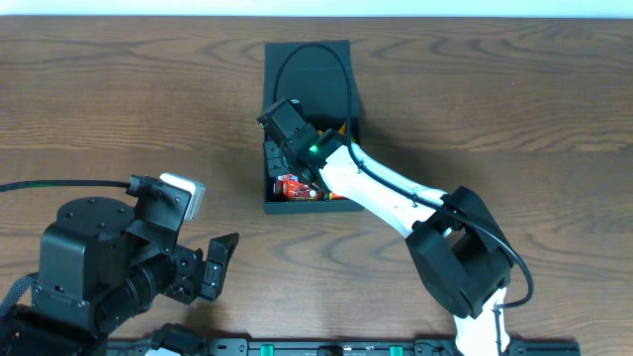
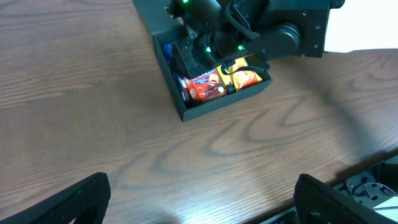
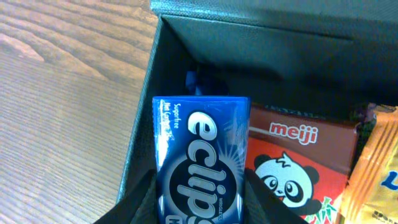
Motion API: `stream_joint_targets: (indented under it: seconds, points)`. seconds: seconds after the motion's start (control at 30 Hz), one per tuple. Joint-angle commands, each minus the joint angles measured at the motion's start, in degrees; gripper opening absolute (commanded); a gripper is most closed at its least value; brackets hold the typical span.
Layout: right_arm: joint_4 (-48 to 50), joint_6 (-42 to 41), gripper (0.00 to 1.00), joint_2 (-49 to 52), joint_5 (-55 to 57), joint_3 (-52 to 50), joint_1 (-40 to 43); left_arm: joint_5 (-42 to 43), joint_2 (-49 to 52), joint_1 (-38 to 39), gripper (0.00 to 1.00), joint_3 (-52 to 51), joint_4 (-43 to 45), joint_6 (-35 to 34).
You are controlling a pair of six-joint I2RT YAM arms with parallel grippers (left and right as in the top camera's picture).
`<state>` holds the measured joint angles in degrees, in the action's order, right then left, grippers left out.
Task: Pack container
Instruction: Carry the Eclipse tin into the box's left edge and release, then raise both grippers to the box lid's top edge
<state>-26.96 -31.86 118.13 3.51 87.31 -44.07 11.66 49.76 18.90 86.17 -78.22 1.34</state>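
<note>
Eclipse gum pack (image 3: 202, 168), blue, fills the near part of your right wrist view. The right end effector (image 3: 202, 204) is clenched on its lower end, one finger on each side. The pack's long axis runs straight away from the fingers toward the far wall of the container (image 3: 249, 50). It sits over the strip between the container's left wall and the red Meiji panda packet (image 3: 298, 168).

The slot you want lies directly ahead and below, so I judge the next move to be a short push along that axis.

The container sits mid-desk (image 1: 119, 99), lid flap open. Your right arm is in it; the left end effector (image 1: 218, 267) hangs released and empty, well apart.

Count:
- one container
- one gum pack
- one Meiji packet
- one orange packet (image 3: 373, 168)
- one dark blue item (image 3: 199, 81) deeper in, which I cannot identify
</note>
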Motion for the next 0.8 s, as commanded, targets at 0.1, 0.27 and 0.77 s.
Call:
stream_joint_targets:
  seconds: [0.1,0.27,0.77]
  points:
    - [0.37,-0.66,0.49,-0.17,0.94,1.07,-0.22,0.37,0.07,-0.02,0.95,0.98,-0.07,0.39]
    - [0.31,-0.20,0.56,-0.83,0.07,1.25,0.09,0.37,0.04,-0.02,0.95,0.98,-0.07,0.39]
    - [-0.24,12.81,0.63,-17.49,5.75,1.25,7.56,0.37,0.04,-0.02,0.95,0.98,-0.07,0.39]
